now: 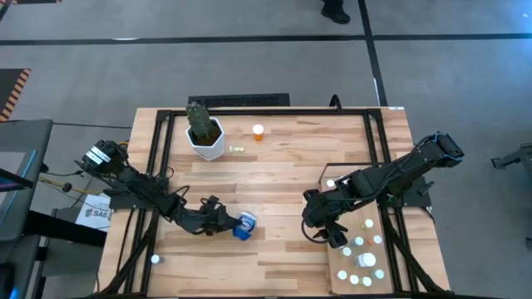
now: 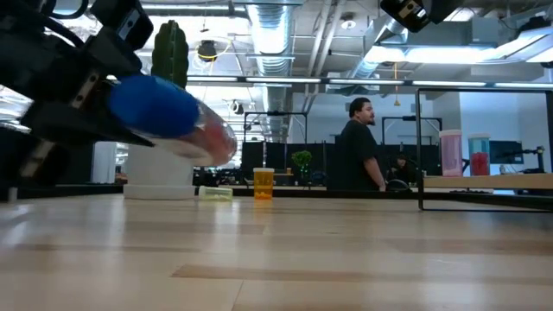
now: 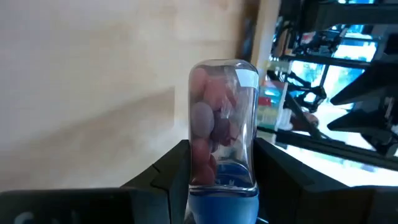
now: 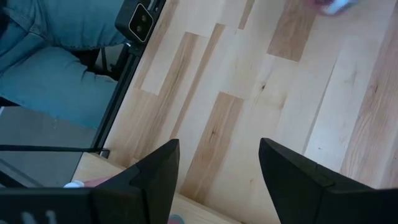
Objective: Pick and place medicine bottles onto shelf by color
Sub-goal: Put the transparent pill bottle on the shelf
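Observation:
My left gripper (image 1: 232, 223) is shut on a clear bottle (image 3: 222, 118) filled with pinkish pills and closed by a blue cap (image 2: 155, 105). It holds the bottle above the table's near middle. My right gripper (image 1: 325, 232) is open and empty (image 4: 217, 180). It hangs over the tabletop just left of the pale shelf (image 1: 349, 267), on which several white-capped bottles (image 1: 363, 260) stand. An orange bottle (image 1: 258, 132) stands on the table at the far middle. A yellow-green vial (image 1: 237, 149) lies on the table beside it. My left gripper pinches the bottle between its two fingers (image 3: 173, 171) at the lower body, right by the blue cap (image 3: 214, 186). The fingers come from the table's left and lie along the bottle. The clear end sticks out past the fingertips. The bottle (image 2: 203, 136) is tilted and lifted clear of the table.
A white pot with a cactus (image 1: 205, 133) stands at the far left. Loose white-capped vials sit near the shelf (image 1: 330, 183) and by the near left edge (image 1: 154, 259). A black frame (image 1: 378, 133) runs around the table. A person (image 2: 359, 147) stands in the room behind.

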`<act>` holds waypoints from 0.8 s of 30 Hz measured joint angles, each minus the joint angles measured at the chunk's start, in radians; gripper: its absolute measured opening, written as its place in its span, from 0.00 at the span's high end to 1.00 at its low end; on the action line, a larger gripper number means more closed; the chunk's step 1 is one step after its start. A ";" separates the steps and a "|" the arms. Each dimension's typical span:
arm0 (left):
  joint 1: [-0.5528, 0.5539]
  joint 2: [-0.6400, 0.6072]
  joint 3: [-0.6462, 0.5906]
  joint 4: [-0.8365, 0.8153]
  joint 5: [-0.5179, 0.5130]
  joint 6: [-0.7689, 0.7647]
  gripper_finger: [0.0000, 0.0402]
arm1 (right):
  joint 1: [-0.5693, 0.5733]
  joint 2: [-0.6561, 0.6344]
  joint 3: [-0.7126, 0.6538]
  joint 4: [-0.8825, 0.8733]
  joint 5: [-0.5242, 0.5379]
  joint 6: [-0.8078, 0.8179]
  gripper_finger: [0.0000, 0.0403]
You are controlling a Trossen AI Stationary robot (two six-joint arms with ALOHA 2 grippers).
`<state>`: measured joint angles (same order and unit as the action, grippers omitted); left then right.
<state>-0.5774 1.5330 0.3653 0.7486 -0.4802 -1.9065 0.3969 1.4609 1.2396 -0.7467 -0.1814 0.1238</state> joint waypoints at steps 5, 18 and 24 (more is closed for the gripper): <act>0.000 0.000 0.005 0.004 0.236 -0.223 0.67 | 0.000 0.000 0.000 0.000 0.000 0.000 0.39; 0.041 -0.002 0.070 -0.031 0.675 -0.404 0.67 | 0.000 0.000 0.000 0.000 0.000 0.000 0.39; 0.094 -0.002 0.071 -0.040 0.644 -0.248 0.67 | 0.000 0.000 0.000 0.000 0.000 0.000 0.39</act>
<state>-0.4837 1.5311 0.4362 0.7090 0.1643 -2.1542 0.3969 1.4609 1.2396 -0.7467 -0.1814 0.1238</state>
